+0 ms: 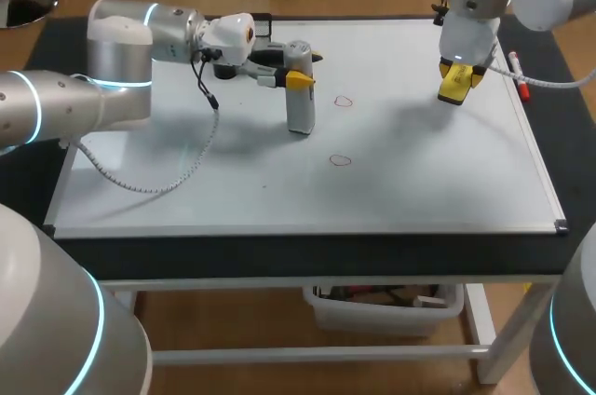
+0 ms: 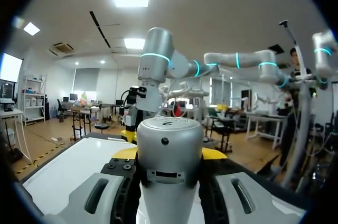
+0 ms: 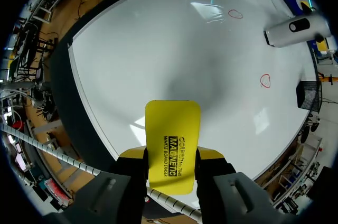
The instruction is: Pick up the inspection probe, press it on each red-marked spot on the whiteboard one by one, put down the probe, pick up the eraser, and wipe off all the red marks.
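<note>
Two red marks (image 1: pixel 344 101) on whiteboard (image 1: pixel 419 181), left gripper (image 1: pixel 300 79) clamping probe (image 1: pixel 299 114), right gripper (image 3: pixel 171 155) clamping black-lettered yellow eraser (image 3: pixel 172 129)

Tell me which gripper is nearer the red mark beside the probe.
Left. The left gripper, holding the probe, is beside that red mark; the right gripper, with the eraser, is farther.

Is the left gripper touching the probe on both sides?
Touching. The left wrist view shows both yellow fingers of the left gripper against the probe.

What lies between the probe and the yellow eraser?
In the head view, one red mark on bare whiteboard, nearer the probe than the eraser.
</note>
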You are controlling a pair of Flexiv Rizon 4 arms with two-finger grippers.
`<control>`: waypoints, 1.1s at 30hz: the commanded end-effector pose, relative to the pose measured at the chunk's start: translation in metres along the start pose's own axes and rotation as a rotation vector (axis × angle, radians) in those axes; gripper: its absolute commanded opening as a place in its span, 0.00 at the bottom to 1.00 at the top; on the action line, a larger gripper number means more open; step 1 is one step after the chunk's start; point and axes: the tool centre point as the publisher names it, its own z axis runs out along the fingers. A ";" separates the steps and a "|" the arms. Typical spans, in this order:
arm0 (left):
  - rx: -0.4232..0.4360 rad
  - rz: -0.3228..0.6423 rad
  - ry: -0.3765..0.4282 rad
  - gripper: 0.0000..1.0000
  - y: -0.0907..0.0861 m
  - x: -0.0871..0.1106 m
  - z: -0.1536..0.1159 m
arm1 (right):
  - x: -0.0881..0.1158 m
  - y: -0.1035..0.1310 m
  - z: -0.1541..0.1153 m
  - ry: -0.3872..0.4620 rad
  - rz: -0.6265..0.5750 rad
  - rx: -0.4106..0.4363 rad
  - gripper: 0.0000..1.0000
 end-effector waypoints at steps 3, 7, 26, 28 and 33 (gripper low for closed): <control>-0.016 -0.011 -0.043 0.00 -0.011 0.002 -0.004 | 0.000 -0.001 -0.002 0.004 -0.002 0.000 0.00; -0.010 0.007 -0.087 0.00 -0.028 0.000 -0.017 | 0.000 -0.001 -0.002 0.004 -0.002 0.000 0.00; -0.010 0.045 -0.421 0.00 -0.059 -0.035 -0.164 | 0.000 -0.001 -0.002 0.004 -0.002 0.000 0.00; -0.009 0.047 -0.454 0.00 -0.060 -0.036 -0.180 | 0.000 -0.001 -0.002 0.004 -0.002 0.000 0.00; -0.010 0.053 -0.537 0.00 -0.062 -0.035 -0.216 | 0.000 -0.001 -0.002 0.004 -0.002 0.000 0.00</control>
